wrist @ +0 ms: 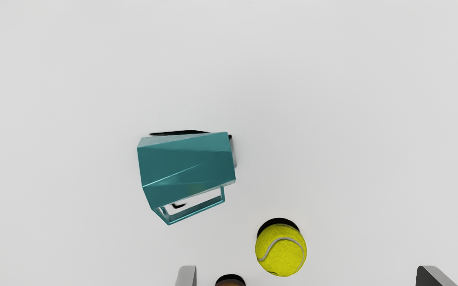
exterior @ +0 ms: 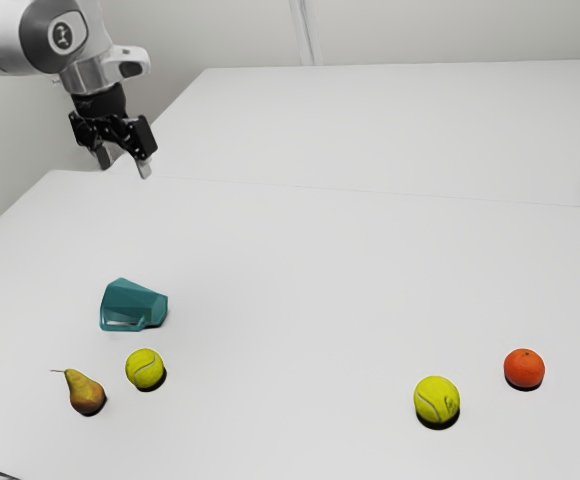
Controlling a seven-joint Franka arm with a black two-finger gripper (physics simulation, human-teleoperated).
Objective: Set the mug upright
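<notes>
My gripper [exterior: 125,166] hangs high above the back of the table at the exterior view's upper left, open and holding nothing. The teal faceted mug [exterior: 133,305] lies on its side on the table, below the gripper and well apart from it. In the wrist view the mug [wrist: 187,167] shows its side wall, with its angular handle out toward the side where the fingertips are. Both fingertips of the gripper [wrist: 305,274] stand wide apart there.
A tennis ball [exterior: 145,369] [wrist: 280,250] sits close to the mug, on its handle side, with a pear [exterior: 85,392] beside the ball. Another tennis ball [exterior: 437,400] and an orange [exterior: 524,369] rest toward the exterior view's right on the white table [exterior: 300,270].
</notes>
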